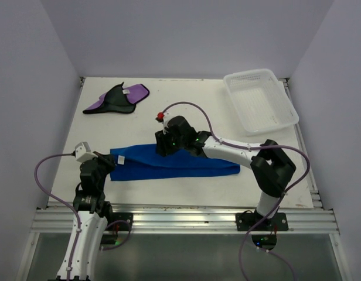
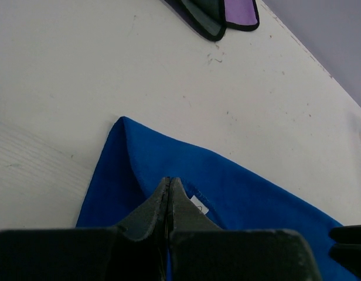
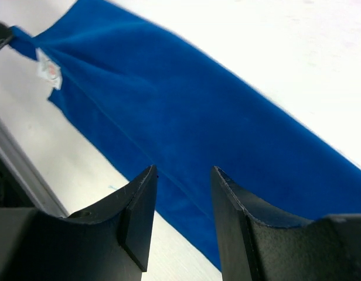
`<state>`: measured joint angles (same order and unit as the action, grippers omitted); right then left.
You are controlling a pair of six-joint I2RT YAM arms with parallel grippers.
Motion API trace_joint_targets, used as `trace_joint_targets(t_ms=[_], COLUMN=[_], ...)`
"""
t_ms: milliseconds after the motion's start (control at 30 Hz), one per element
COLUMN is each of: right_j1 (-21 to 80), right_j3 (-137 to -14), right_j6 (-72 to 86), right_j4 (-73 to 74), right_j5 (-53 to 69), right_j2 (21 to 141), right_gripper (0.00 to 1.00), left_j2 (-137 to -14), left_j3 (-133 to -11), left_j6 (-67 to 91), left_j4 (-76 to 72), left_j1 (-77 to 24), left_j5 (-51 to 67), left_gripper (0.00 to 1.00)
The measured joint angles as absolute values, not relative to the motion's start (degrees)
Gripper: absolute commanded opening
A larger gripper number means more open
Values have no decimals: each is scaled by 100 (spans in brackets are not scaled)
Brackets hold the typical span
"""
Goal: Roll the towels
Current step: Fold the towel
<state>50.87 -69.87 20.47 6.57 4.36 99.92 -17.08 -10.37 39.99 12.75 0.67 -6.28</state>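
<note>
The blue towel [image 1: 174,164] lies folded into a long strip across the near middle of the table. My left gripper [image 1: 108,162] is shut on its left end, fingertips [image 2: 169,180] pressed together beside a small white tag [image 2: 199,205]; blue cloth [image 2: 245,193] spreads beyond them. My right gripper [image 1: 163,146] hovers open over the strip's left-middle part. Its two fingers [image 3: 183,170] stand apart above the blue cloth [image 3: 186,99] with nothing between them. The purple towel [image 1: 119,98], black side partly up, lies crumpled at the far left and also shows in the left wrist view [image 2: 227,14].
A white mesh basket [image 1: 259,99] stands at the far right corner. The table's metal front rail [image 1: 180,219] runs along the near edge by the arm bases. Grey walls close in the left, back and right.
</note>
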Motion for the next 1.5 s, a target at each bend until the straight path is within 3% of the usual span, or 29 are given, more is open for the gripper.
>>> trace_joint_targets(t_ms=[33, 67, 133, 267, 667, 933, 1133, 1267, 1500], right_j1=[5151, 5223, 5352, 5527, 5544, 5588, 5699, 5896, 6285], right_j3=[-7043, -7157, -7303, -7690, -8099, -8099, -8204, -8676, -9548], right_j6=[2045, 2027, 1984, 1890, 1831, 1455, 1162, 893, 384], right_j4=[515, 384, 307, 102, -344, -489, -753, -722, -292], right_j5=[561, 718, 856, 1094, 1476, 1673, 1747, 1712, 1542], right_j2=[10141, 10355, 10565, 10995, 11476, 11587, 11732, 12208, 12892], right_gripper=[45, 45, 45, 44, 42, 43, 53, 54, 57], left_j2=[-1710, -1717, -1732, -1785, -2364, -4840, -5096, -4733, -3894], left_j3=[-1039, -1039, -1039, -1055, -2014, -4764, -6125, -6189, -5127], left_j6=[4012, 4040, 4136, 4250, 4700, 4294, 3481, 3022, 2589], left_j4=[1304, 1334, 1404, 1568, 1977, 2788, 3415, 3439, 3181], left_j1=[67, 67, 67, 67, -67, -78, -78, -93, -158], left_j5=[-659, -692, -775, -871, -939, -930, -1494, -2029, -2565], left_gripper=[2, 14, 27, 38, 47, 50, 54, 54, 56])
